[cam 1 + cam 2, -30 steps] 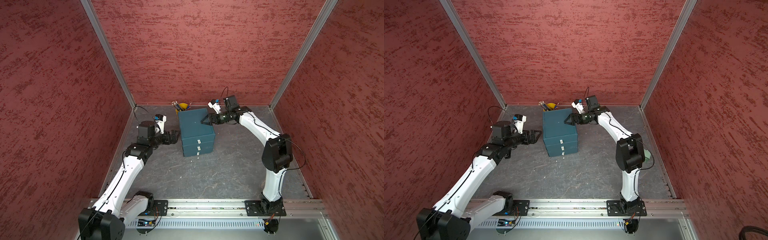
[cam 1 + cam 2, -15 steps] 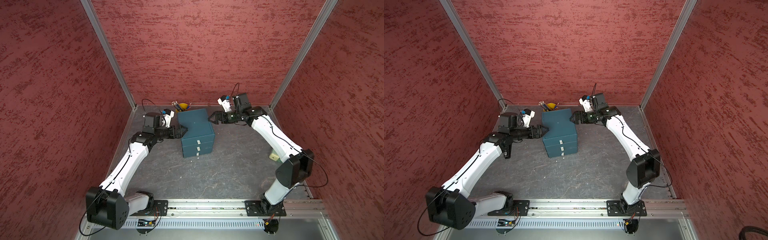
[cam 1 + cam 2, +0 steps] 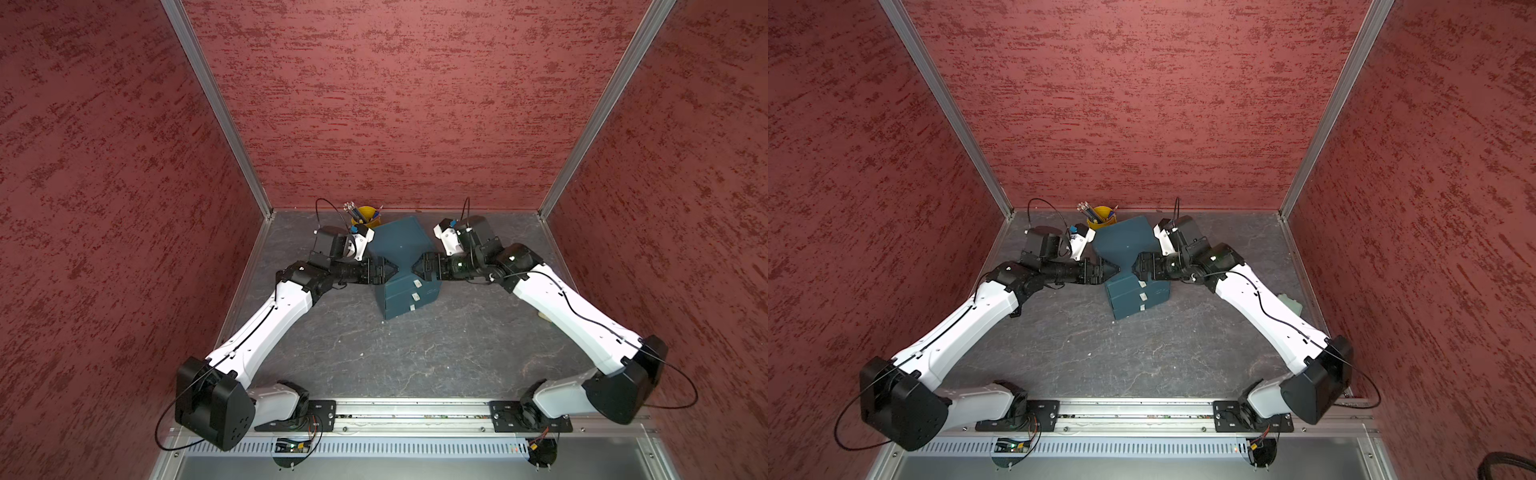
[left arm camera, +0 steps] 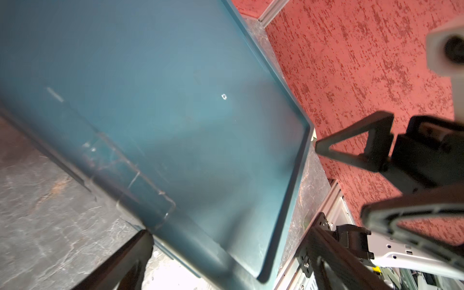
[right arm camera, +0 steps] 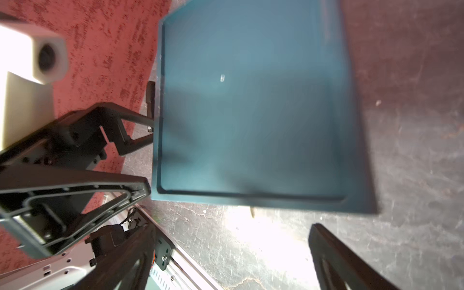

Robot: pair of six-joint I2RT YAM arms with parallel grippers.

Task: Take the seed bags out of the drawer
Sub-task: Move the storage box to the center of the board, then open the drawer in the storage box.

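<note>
Teal drawer unit near the table's back edge, drawers shut, seed bags unseen; yellow cup behind holds pencils. Left gripper and right gripper flank it, fingers spread, empty.

L tool, R tool now at opp. sides; drawer unit askew.

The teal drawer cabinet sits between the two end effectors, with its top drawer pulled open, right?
Not quite. The teal drawer cabinet does sit between the left end effector and right end effector, but all three drawers are shut, as both top views show.
</note>
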